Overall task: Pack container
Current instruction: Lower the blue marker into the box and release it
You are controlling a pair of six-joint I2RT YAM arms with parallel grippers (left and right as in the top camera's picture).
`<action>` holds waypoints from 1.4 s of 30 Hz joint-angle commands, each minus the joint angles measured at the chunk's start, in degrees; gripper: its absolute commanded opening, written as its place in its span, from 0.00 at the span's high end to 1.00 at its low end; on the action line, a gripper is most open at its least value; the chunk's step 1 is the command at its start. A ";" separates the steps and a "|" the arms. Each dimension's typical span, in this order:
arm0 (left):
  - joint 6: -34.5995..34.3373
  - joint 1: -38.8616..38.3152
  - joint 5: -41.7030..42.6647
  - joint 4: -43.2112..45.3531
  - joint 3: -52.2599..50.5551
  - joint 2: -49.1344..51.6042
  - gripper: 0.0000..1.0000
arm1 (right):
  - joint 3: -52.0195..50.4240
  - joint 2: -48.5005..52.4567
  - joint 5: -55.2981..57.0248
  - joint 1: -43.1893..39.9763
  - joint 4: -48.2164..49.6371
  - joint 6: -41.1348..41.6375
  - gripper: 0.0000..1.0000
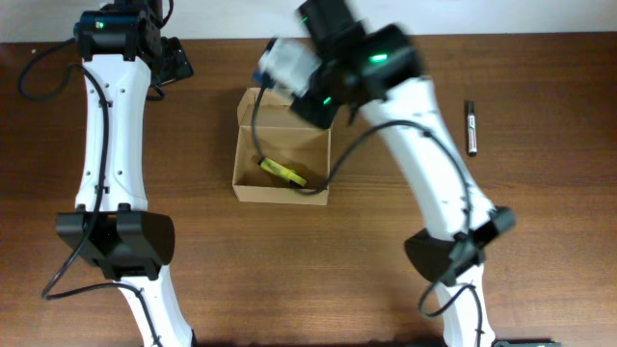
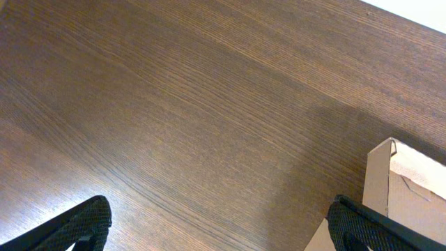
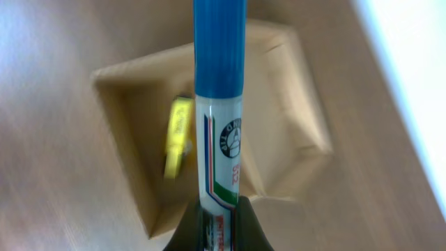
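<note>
Blue-capped marker (image 3: 219,139) — pinched in right gripper (image 3: 217,224), poised above container (image 3: 122,143).

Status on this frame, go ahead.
Left gripper open, empty, beside container. Right gripper shut on blue-capped marker, over the open container. Yellow highlighter already inside; black marker out on table. Nothing blocks the opening.

Overhead looks straight down on my table (image 1: 540,241); all three views share the container (image 1: 280,192), my wrist cameras from closer.

Highlighter (image 1: 282,172) in container (image 1: 275,192); held marker (image 3: 219,104) in right gripper (image 3: 218,219) above container; spare marker (image 1: 471,127) on table (image 1: 289,280), well right of container.
</note>
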 commanded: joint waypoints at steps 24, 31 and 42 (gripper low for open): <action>0.70 0.09 -0.61 -0.04 0.90 0.04 0.00 | -35.41 3.63 1.25 1.75 22.49 -1.36 0.38; 0.70 0.09 -0.61 -0.04 0.90 0.04 0.00 | -22.29 -0.46 3.69 1.75 15.50 7.76 0.37; 0.70 0.09 -0.61 -0.04 0.90 0.04 0.00 | -1.64 -4.00 15.45 -14.93 10.78 30.32 0.32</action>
